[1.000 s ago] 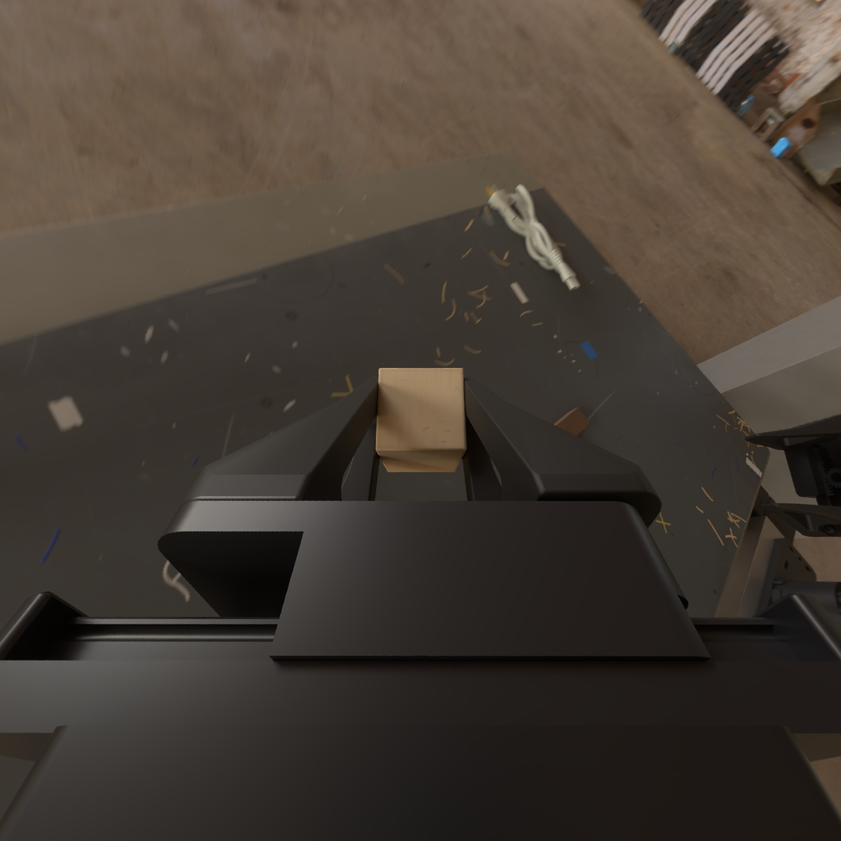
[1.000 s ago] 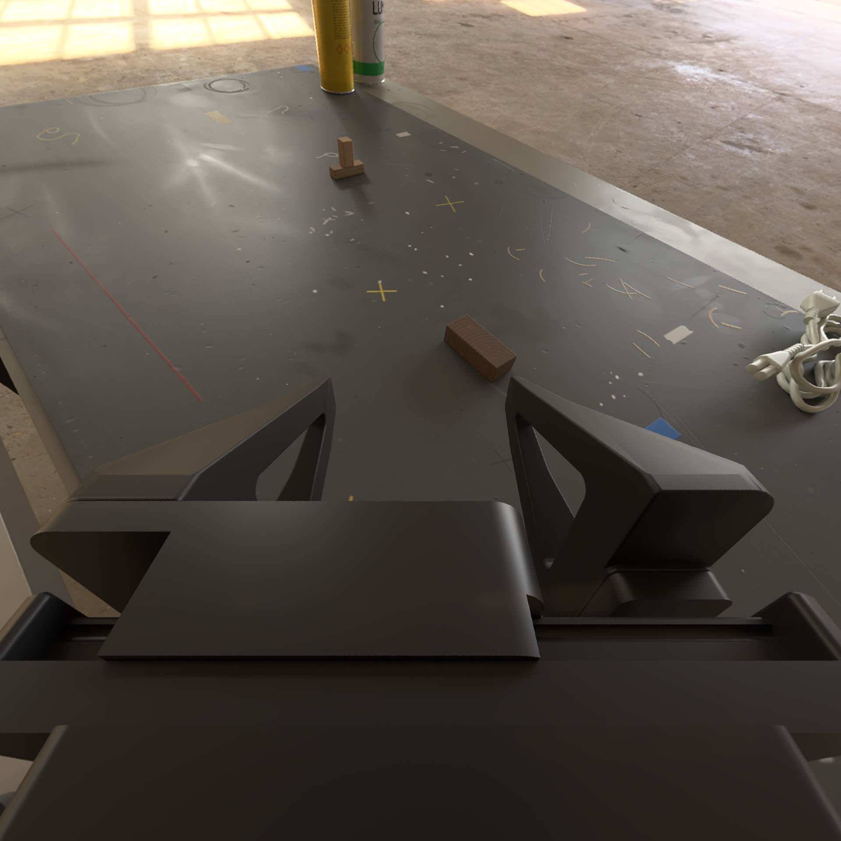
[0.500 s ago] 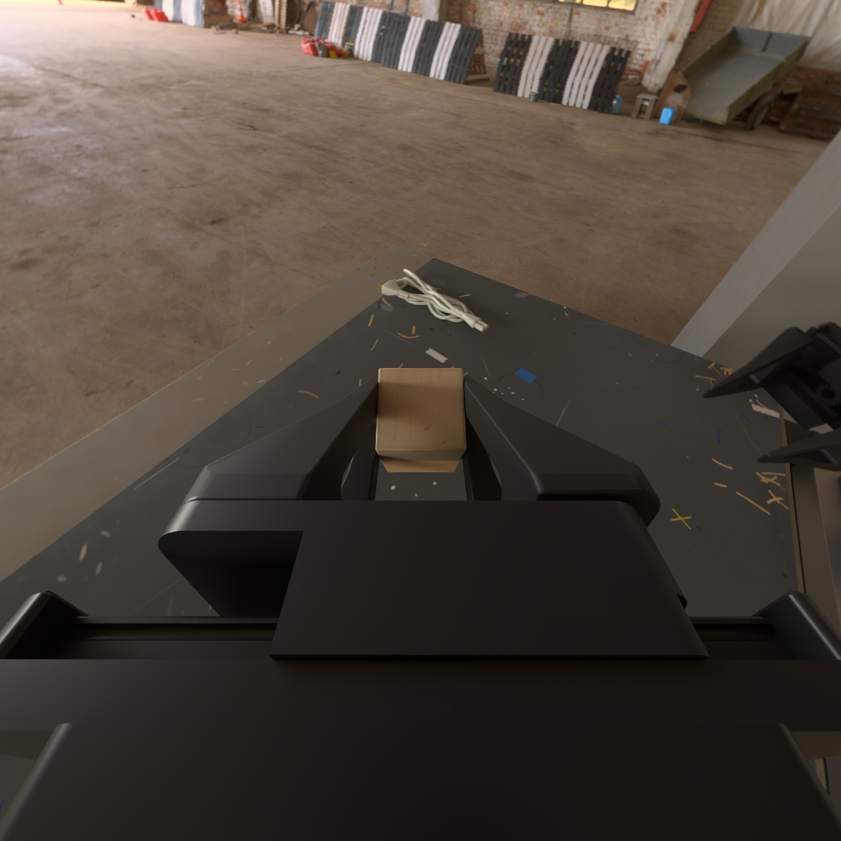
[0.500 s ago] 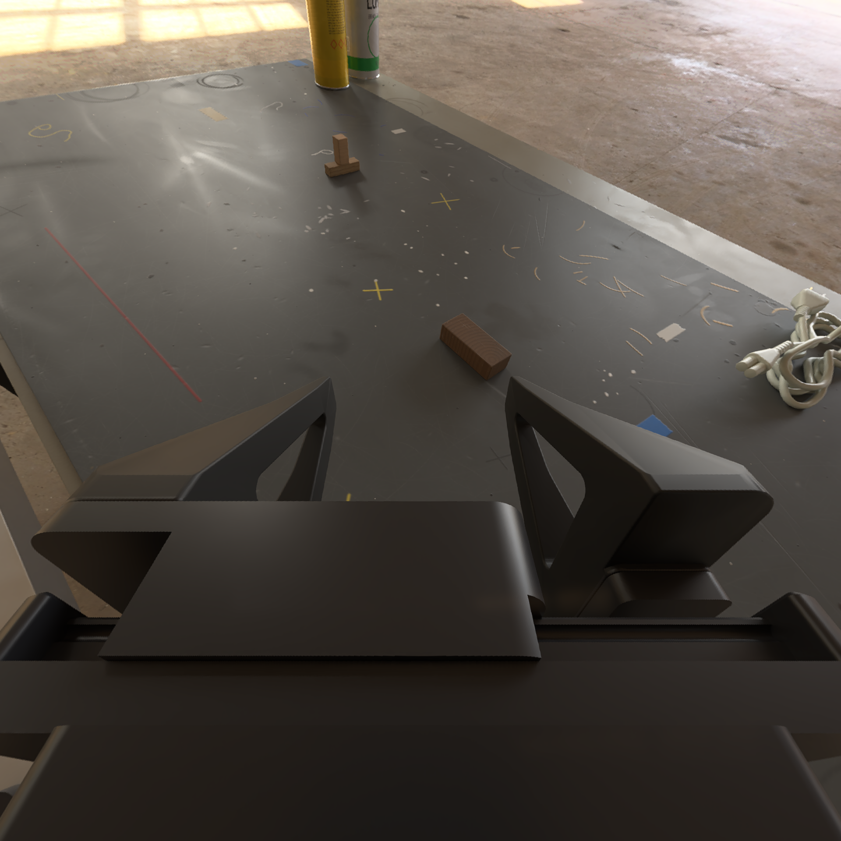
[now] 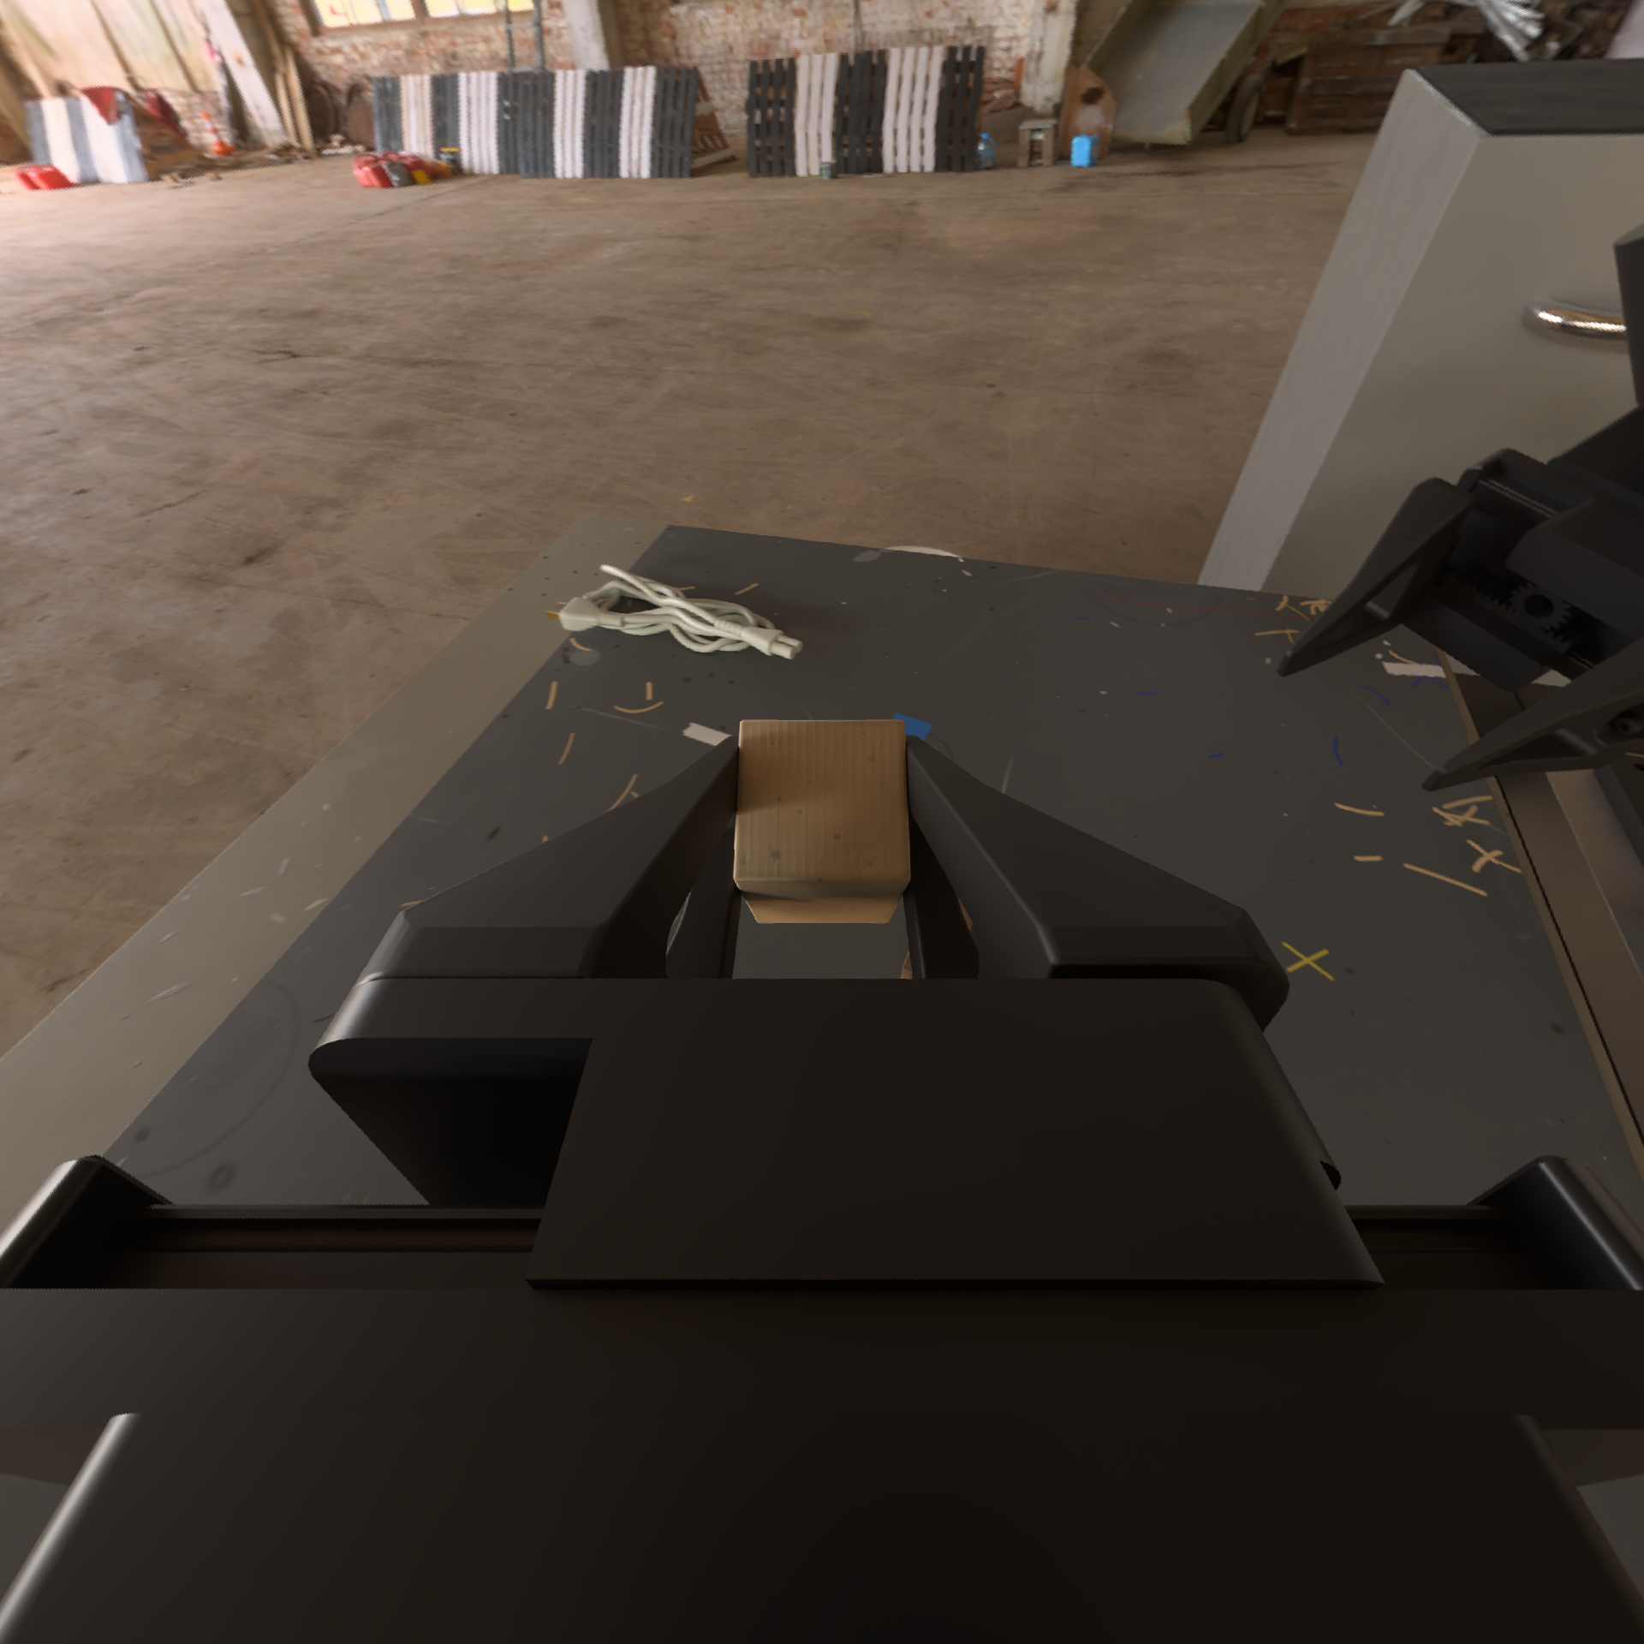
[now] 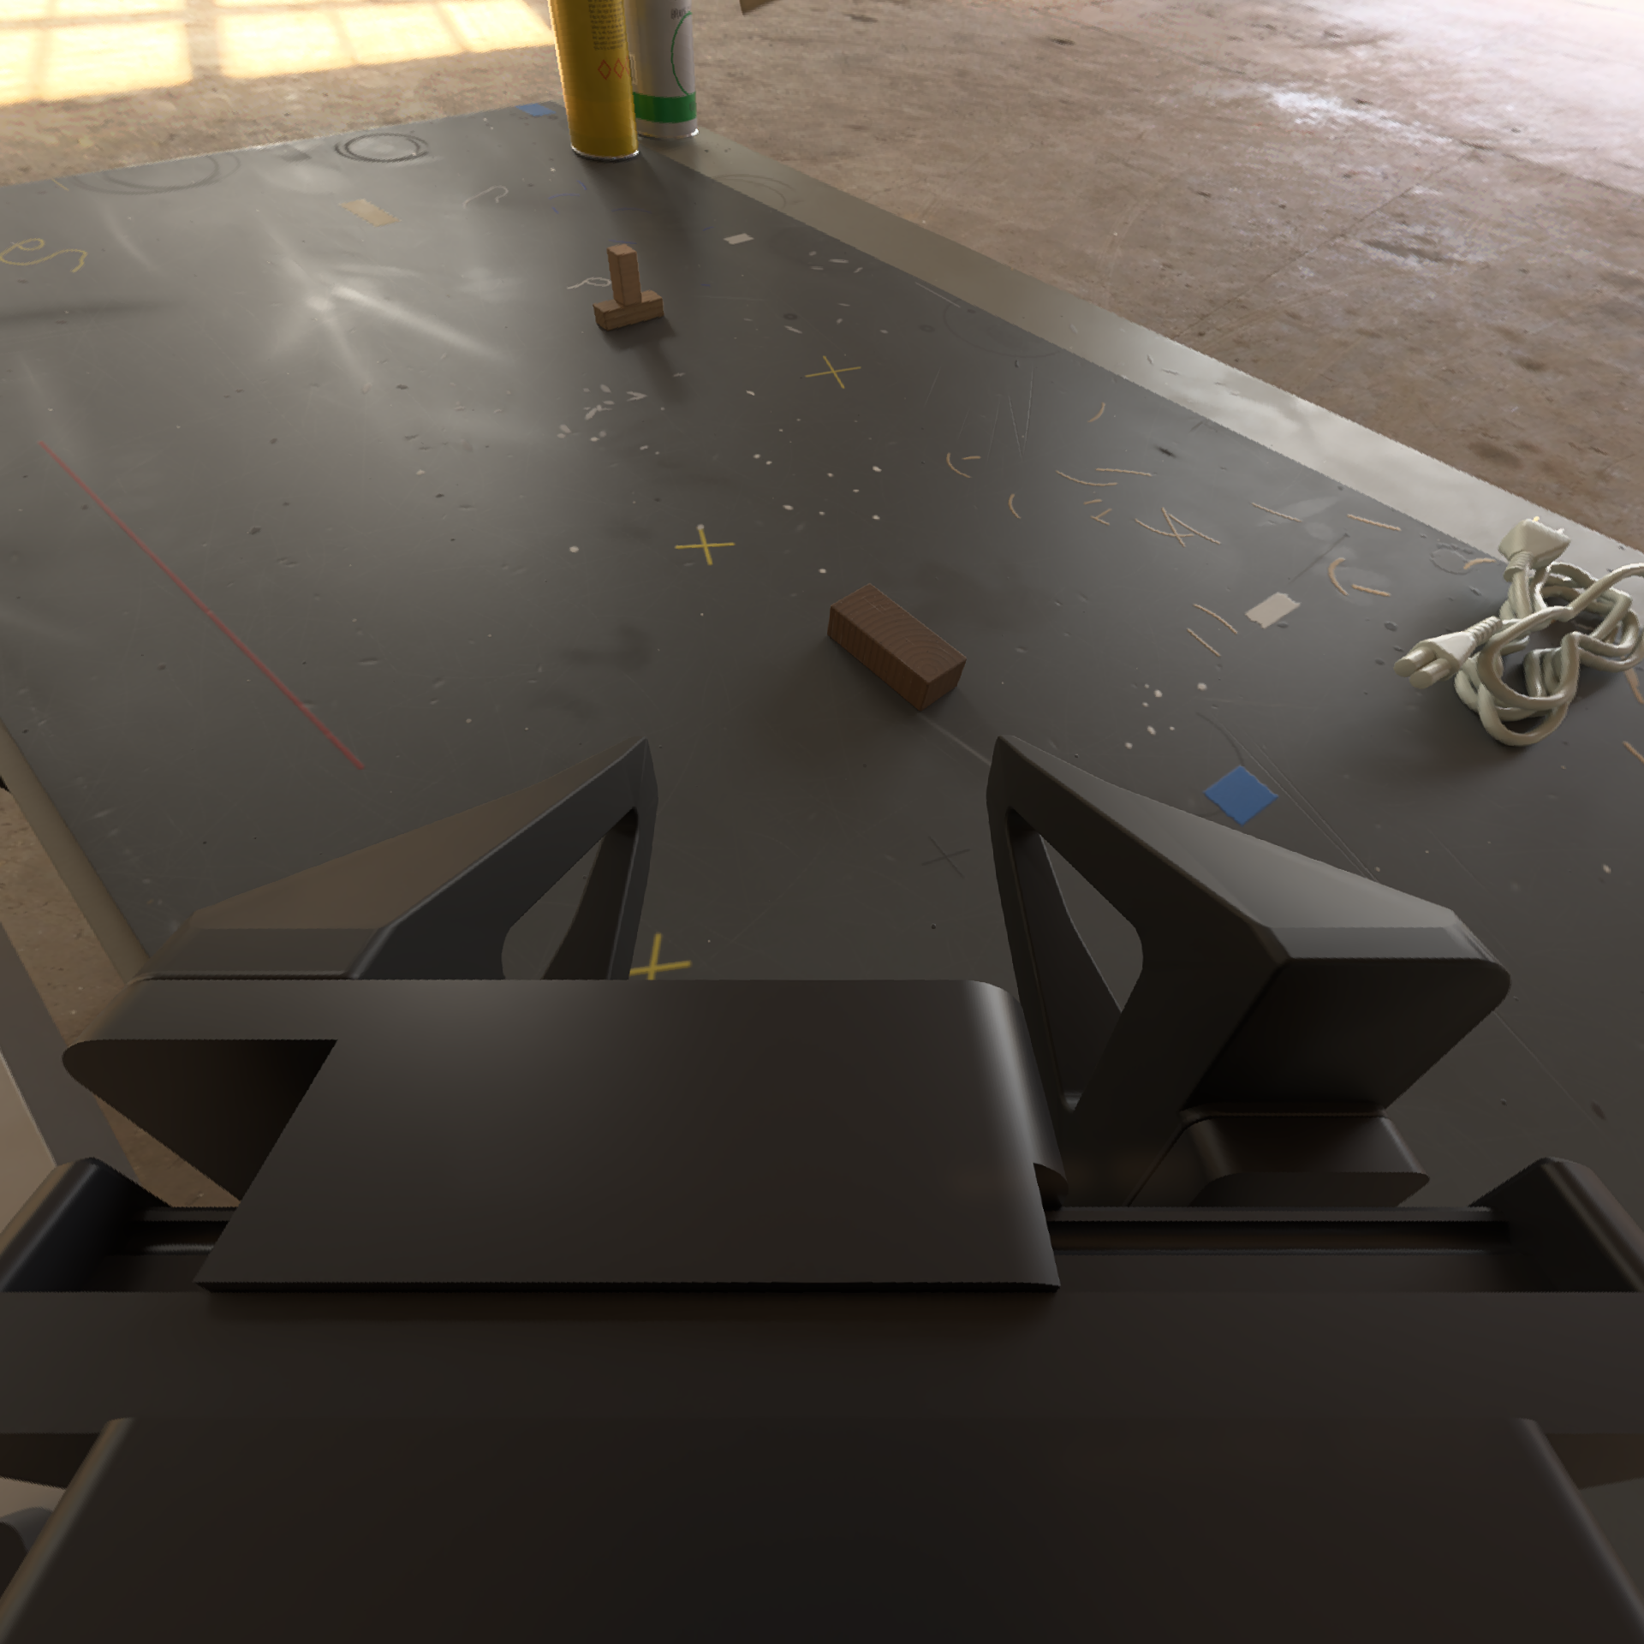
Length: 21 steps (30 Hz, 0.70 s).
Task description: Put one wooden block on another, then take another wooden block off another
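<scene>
While left gripper [image 5: 820,756] clamps pale block [image 5: 820,814] aloft near table [image 5: 1112,712] edge, right gripper [image 6: 820,756] spread wide.

Left wrist cam sits high above the desk [image 5: 1112,712], facing a far corner and the hall floor. Right wrist cam sits lower near the opposite end, looking lengthwise down the desk. Shared: white cable [image 5: 676,614] [image 6: 1530,649] by the long edge.

We note warm, low light from far windows; sunlit patches lie on the floor [image 6: 267,53]. Streaky glare marks the dark table [image 6: 338,294]. Gripper bodies sit in deep shadow. Both views are sharp, with wide-angle stretching at the edges.
</scene>
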Available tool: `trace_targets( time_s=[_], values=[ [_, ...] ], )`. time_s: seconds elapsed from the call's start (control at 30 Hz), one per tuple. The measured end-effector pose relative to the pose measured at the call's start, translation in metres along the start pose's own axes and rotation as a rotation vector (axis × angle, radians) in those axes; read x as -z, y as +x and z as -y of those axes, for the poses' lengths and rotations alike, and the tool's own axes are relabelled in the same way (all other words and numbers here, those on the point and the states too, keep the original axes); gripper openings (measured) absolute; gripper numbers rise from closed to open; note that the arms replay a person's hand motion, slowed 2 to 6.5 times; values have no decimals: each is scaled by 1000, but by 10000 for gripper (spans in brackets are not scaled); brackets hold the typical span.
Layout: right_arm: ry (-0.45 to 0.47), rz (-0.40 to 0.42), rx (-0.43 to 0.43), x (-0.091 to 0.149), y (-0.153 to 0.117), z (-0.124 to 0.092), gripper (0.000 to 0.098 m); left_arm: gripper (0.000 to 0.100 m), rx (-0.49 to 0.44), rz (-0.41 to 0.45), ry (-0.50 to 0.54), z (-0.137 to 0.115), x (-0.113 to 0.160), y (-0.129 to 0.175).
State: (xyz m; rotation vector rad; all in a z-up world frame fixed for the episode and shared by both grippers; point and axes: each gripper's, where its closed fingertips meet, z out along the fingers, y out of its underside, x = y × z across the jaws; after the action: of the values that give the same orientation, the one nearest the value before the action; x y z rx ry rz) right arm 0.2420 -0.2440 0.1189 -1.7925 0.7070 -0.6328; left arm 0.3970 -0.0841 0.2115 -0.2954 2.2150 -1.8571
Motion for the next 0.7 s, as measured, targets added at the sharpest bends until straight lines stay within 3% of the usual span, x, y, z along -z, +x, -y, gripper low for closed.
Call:
trace_targets(
  time_s=[0.7],
  values=[
    [-18,-29,-30,14,9,-16,633,284,-41,-255,-22,-64,-72,43]
  ],
)
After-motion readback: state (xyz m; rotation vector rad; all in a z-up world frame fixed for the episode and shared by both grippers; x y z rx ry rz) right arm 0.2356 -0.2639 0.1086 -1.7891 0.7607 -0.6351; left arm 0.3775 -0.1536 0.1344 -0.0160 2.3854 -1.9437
